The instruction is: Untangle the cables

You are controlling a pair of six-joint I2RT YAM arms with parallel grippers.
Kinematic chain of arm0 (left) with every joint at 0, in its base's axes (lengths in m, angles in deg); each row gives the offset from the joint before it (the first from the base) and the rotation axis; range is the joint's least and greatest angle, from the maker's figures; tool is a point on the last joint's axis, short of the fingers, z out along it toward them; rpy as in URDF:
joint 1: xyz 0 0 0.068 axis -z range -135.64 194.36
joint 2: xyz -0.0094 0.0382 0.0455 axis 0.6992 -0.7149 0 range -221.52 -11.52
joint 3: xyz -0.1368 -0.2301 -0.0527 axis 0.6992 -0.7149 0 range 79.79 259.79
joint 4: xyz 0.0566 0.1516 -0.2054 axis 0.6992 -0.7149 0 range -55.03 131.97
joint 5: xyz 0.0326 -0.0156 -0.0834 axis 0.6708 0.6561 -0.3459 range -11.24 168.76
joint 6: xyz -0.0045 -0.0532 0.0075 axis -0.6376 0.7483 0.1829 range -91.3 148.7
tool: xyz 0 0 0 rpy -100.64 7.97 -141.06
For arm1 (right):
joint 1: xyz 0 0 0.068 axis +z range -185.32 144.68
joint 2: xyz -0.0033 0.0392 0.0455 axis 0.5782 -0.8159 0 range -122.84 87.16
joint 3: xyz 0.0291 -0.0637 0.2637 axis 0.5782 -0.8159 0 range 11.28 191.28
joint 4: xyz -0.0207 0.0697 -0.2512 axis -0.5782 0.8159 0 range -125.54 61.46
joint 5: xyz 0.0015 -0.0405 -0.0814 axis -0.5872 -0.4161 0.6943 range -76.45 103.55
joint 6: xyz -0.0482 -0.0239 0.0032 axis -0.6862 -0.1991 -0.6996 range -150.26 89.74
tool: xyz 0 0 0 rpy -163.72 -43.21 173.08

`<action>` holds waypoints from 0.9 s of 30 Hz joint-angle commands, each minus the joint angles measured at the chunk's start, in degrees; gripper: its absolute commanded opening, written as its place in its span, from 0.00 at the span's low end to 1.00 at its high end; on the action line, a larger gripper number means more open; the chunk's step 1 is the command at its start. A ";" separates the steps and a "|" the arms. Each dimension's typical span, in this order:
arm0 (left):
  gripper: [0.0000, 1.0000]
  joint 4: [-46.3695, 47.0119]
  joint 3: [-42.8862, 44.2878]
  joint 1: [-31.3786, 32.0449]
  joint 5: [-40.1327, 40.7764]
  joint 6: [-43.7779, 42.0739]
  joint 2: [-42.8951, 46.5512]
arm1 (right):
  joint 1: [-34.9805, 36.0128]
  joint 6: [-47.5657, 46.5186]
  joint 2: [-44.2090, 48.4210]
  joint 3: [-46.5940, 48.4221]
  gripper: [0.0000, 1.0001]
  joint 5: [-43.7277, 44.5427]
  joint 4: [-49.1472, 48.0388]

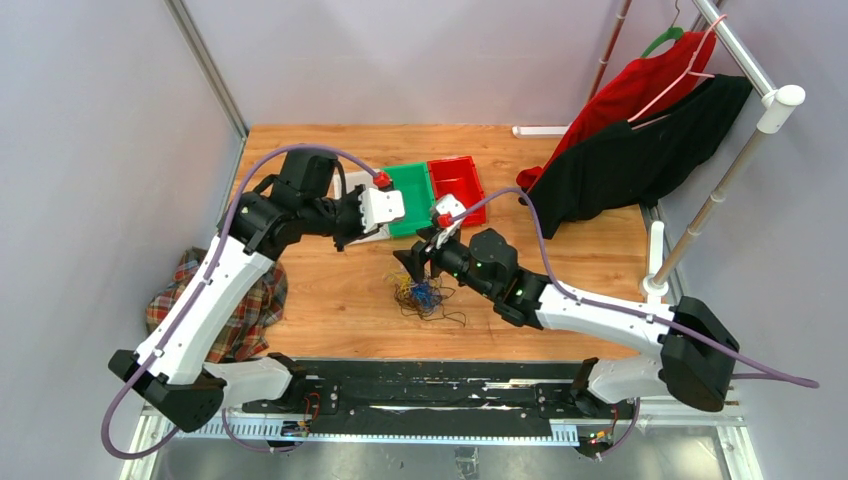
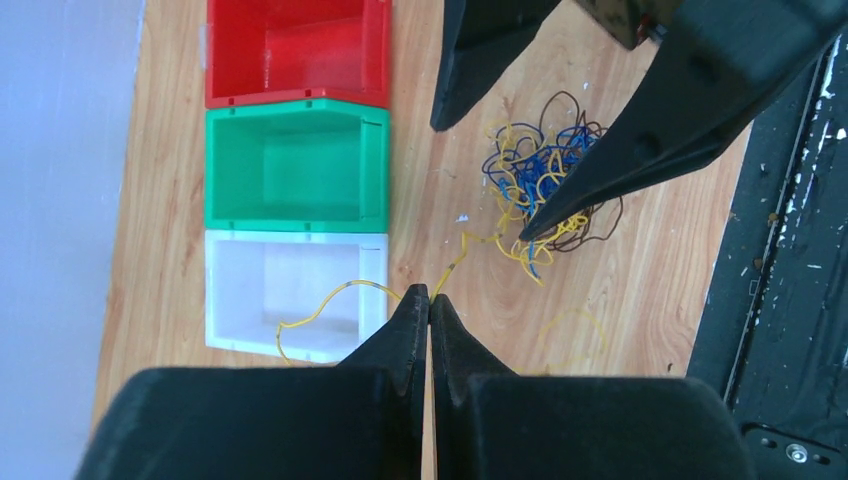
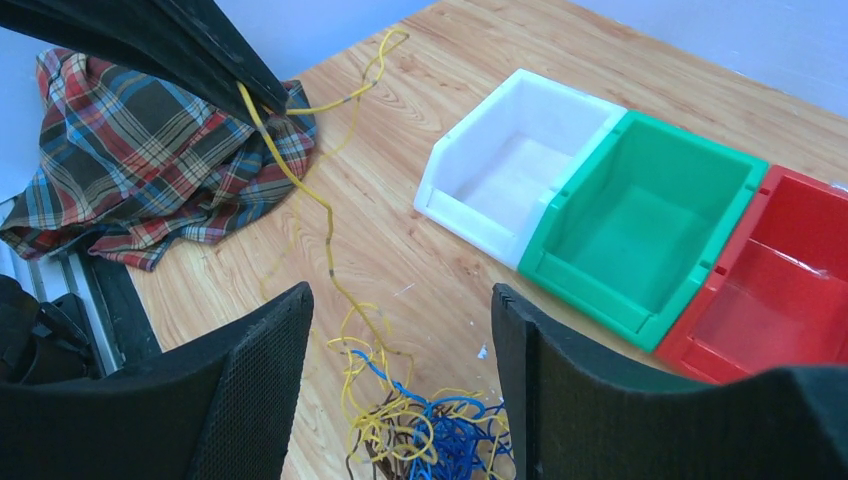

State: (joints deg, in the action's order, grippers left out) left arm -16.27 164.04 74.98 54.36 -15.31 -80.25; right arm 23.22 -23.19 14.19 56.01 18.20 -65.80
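The cables (image 1: 425,295) lie as a small tangle of blue, yellow and dark wires on the wooden table; they also show in the left wrist view (image 2: 545,180) and the right wrist view (image 3: 440,440). My left gripper (image 2: 430,293) is shut on one yellow wire (image 2: 460,255) and holds it raised, so the wire runs taut from the tangle up to the jaws (image 3: 300,190). Its loose end hangs over the white bin (image 2: 295,240). In the top view the left gripper (image 1: 348,238) is over that bin. My right gripper (image 3: 400,300) is open and empty, its fingers well above the tangle.
A white bin (image 3: 460,215), a green bin (image 3: 590,285) and a red bin (image 3: 760,310) stand in a row behind the tangle, all empty. A plaid cloth (image 1: 250,300) lies at the table's left edge. Clothes (image 1: 640,140) hang on a rack at the back right. A black rail (image 1: 440,385) runs along the near edge.
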 commanded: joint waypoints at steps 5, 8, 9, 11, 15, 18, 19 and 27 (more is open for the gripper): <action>0.00 -2.74 4.43 0.40 -2.67 1.42 2.52 | 0.78 -0.44 -7.12 5.00 0.62 -1.48 -5.28; 0.00 -3.67 6.21 0.41 -4.39 2.55 3.14 | 0.70 -0.59 -11.00 7.32 0.54 0.23 -4.22; 0.00 -4.34 6.97 0.41 -5.13 2.81 3.48 | 0.71 -0.67 -12.04 7.48 0.50 0.74 -4.21; 0.00 -5.44 9.04 0.41 -6.31 3.27 4.12 | 0.42 -0.18 -13.70 7.06 0.41 2.02 -4.55; 0.00 -6.45 13.15 0.41 -6.93 3.43 5.46 | -0.31 3.00 -15.50 3.36 0.34 2.77 -7.54; 0.00 -6.36 16.52 0.41 -5.77 2.55 6.10 | -0.36 5.08 -15.91 -0.38 0.32 3.13 -10.41; 0.00 -6.36 17.86 0.41 -5.03 2.18 6.10 | -0.36 5.75 -15.97 -1.80 0.32 3.29 -11.29; 0.00 -6.29 24.08 0.41 -1.19 -0.73 7.19 | -0.32 10.85 -15.18 -11.79 0.20 5.10 -15.99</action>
State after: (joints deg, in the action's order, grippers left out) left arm -22.46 186.18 75.24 51.06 -14.41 -73.91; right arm 23.18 -16.29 -1.29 47.79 21.19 -77.01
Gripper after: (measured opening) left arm 0.011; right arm 0.251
